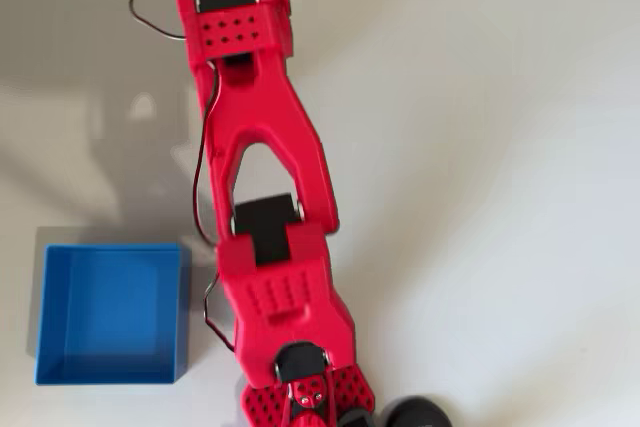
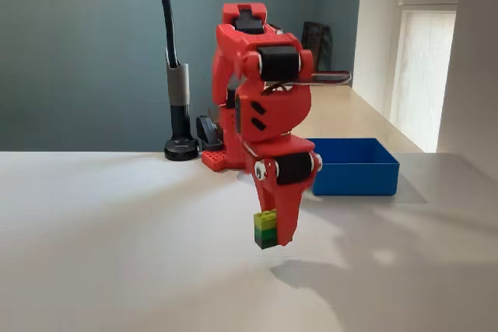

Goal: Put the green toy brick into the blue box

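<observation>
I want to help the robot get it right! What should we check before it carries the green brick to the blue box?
1. Brick held by the end effector: ok. The brick sits at its tip in the fixed view.
2. Brick lifted off the table: ok. Its shadow lies below it, apart.
3. Box empty: ok. The overhead view shows only blue floor inside.
4. Way to the box free: ok. Nothing stands on the table between arm and box in the fixed view.
5. Grip firm: cannot tell. The fingers are hard to see around the brick.
6. Brick over the box: not ok. It hangs well to the side of the box.
</observation>
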Controlling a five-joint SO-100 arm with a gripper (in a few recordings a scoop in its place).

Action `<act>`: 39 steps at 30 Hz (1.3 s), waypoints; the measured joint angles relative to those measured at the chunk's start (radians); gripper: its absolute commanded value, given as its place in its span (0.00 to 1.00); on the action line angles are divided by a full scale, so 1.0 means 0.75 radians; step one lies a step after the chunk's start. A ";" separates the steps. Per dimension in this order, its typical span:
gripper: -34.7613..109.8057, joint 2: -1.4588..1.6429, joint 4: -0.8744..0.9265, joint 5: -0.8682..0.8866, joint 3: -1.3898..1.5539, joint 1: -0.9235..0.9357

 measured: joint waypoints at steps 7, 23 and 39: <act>0.24 0.272 0.031 0.000 0.174 -0.098; 0.24 0.859 0.125 0.045 0.612 -0.532; 0.24 0.996 0.256 0.209 0.749 -1.066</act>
